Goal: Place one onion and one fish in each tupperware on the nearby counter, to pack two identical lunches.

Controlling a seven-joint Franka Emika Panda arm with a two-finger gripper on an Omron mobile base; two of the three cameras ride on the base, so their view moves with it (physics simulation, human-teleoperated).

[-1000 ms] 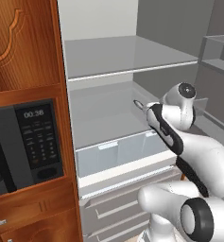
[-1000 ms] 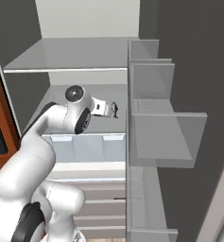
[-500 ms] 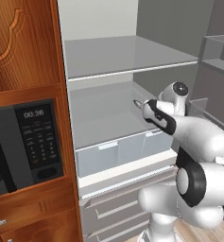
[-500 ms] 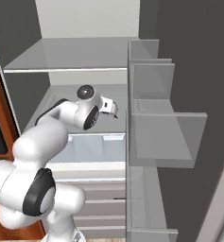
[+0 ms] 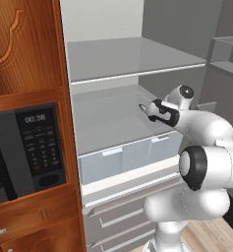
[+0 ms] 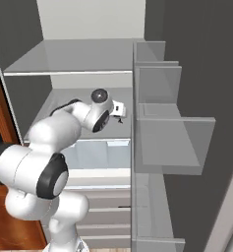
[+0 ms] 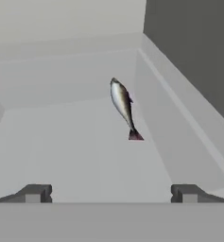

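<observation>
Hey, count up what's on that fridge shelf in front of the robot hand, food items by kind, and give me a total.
Fish: 1, silver-grey with a reddish tail, lying on the grey shelf
Onions: 0
Total: 1

microwave (image 5: 19, 152): cut by left edge | end effector (image 6: 120, 114): fingertips open and empty
</observation>
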